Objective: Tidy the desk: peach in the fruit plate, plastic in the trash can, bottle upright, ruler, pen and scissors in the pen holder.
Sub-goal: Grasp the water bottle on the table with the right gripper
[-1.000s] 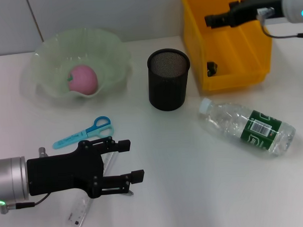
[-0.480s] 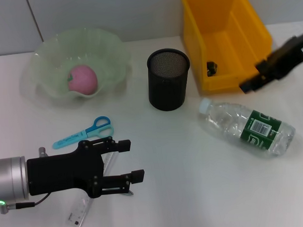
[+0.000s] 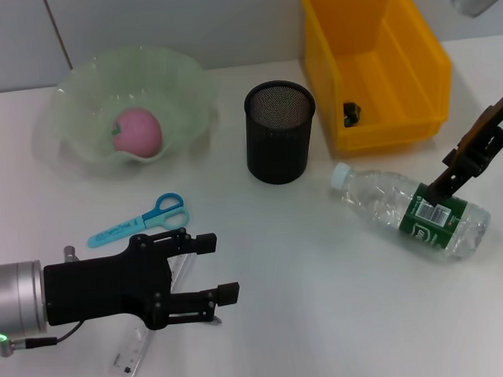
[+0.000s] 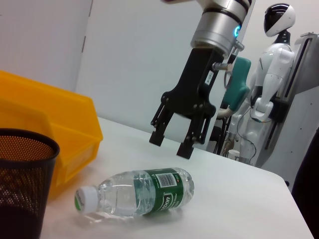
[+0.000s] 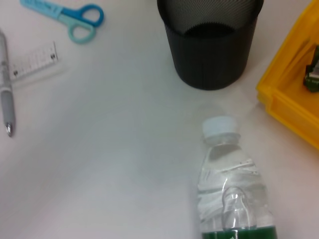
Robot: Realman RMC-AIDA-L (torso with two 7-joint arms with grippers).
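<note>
- Three containers on the white desk (image 3: 305,302): a pale green fruit plate (image 3: 128,98) with one pink peach (image 3: 137,131) sitting inside it, a black mesh pen holder (image 3: 280,131) standing upright, and a yellow trash can (image 3: 371,64) with one small dark scrap (image 3: 352,112) on its floor.
- The pen holder's inside reads dark from every view; nothing sticks out above its rim.
- One clear bottle (image 3: 411,209) with a green label and white cap lies flat on its side in front of the trash can, cap toward the pen holder.
- One pair of blue scissors (image 3: 138,220) lies closed between the fruit plate and the left arm.
- One clear ruler (image 3: 133,351) and one grey pen (image 5: 6,94) lie crossed, mostly hidden under the left arm in the head view.
- Right gripper (image 4: 170,145) hangs just above the bottle's labelled end, fingers spread apart, nothing between them.
- Left gripper (image 3: 217,268) sits low at the near left over the ruler and pen, fingers wide apart, holding nothing.
- A white humanoid robot (image 4: 266,84) stands in the background beyond the desk.
</note>
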